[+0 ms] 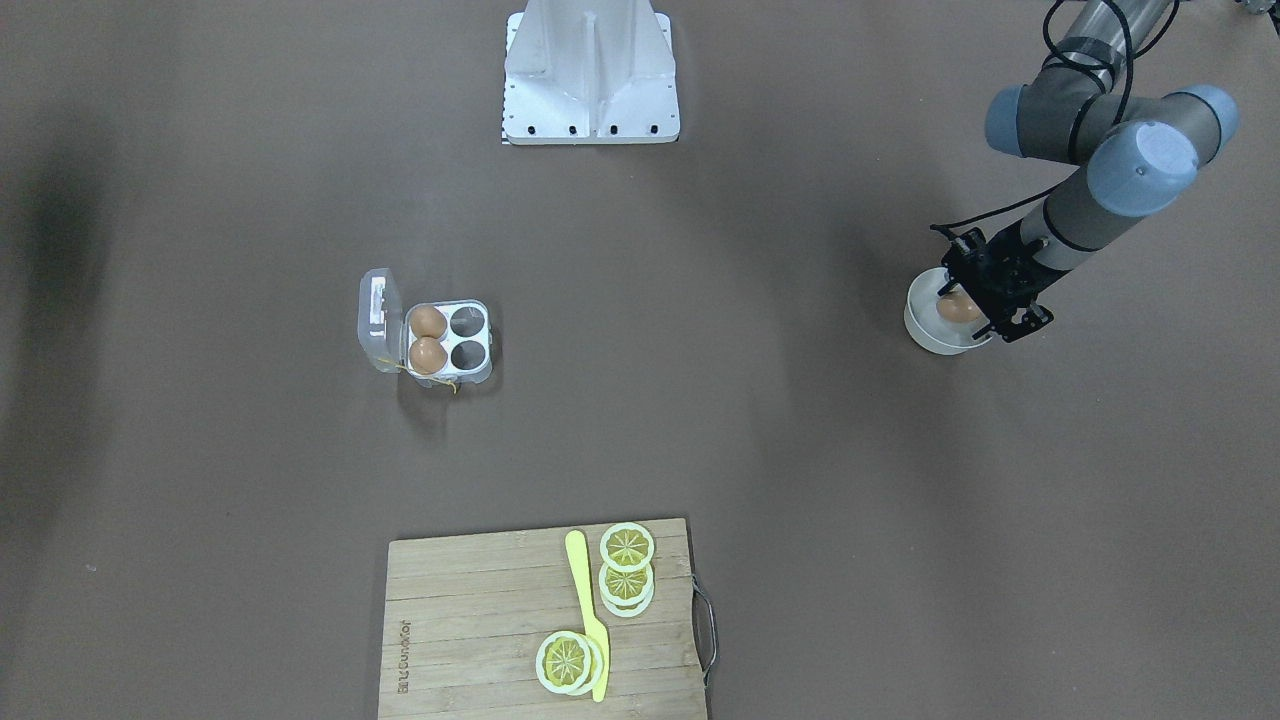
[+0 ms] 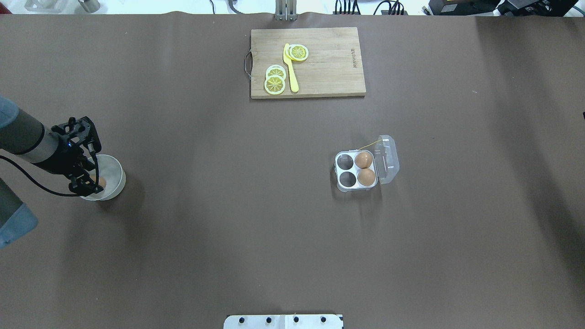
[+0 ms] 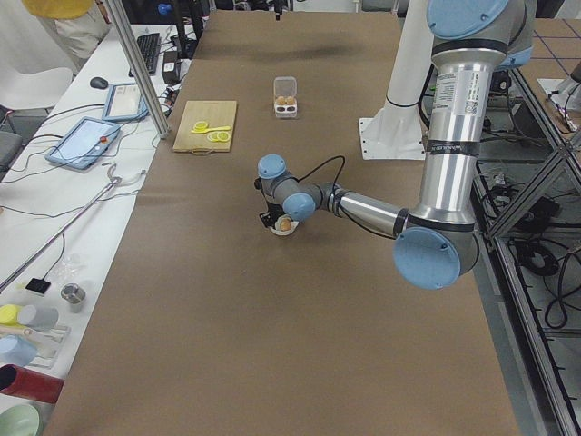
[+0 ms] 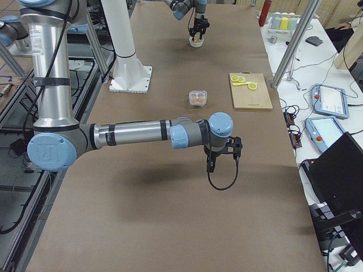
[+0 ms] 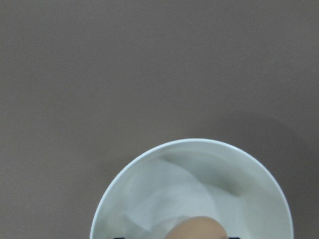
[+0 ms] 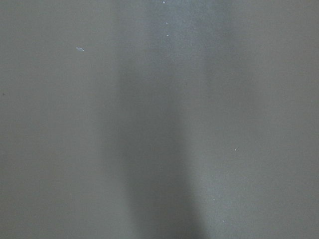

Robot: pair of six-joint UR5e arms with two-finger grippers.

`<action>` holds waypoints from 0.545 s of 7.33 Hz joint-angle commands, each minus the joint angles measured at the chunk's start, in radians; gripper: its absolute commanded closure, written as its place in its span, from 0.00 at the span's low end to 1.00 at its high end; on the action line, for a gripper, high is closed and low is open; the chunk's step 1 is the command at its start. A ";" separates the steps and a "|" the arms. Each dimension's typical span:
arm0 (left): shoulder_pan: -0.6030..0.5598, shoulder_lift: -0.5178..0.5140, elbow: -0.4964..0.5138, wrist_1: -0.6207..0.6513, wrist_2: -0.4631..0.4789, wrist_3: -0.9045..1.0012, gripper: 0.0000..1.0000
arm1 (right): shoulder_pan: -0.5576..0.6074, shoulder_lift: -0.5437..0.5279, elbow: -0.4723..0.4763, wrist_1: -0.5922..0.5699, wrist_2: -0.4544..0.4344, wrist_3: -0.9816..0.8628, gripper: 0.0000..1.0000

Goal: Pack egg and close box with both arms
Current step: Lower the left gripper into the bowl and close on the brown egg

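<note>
The egg [image 1: 960,307] lies in a round white bowl [image 1: 925,325] near the table's left end. My left gripper [image 1: 966,310] reaches down into the bowl and stands open, one finger on each side of the egg. The left wrist view shows the egg [image 5: 197,229] at its bottom edge, with a gap beside it. Far from the bowl stands the box [image 2: 338,176], its clear lid [image 2: 388,157] swung open. It holds two brown eggs [image 2: 364,160] and has two empty cups. My right gripper [image 4: 223,161] hangs over bare table; it is wide open.
A wooden cutting board [image 2: 329,68] with lemon slices [image 2: 274,84] and a yellow knife [image 2: 290,68] lies at the table's far edge. The white metal stand [image 1: 590,80] sits at the robot's side. Brown table stretches between the bowl [image 2: 116,176] and the box.
</note>
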 commanded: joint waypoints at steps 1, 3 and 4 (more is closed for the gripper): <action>0.007 0.004 0.002 0.000 0.000 -0.001 0.32 | 0.000 0.000 0.000 0.000 0.000 0.000 0.00; 0.007 0.005 -0.001 0.000 0.000 -0.001 0.51 | 0.002 0.000 0.003 0.001 0.006 0.000 0.00; 0.006 0.007 -0.001 0.000 0.000 -0.001 0.56 | 0.000 -0.002 0.003 -0.001 0.000 0.000 0.00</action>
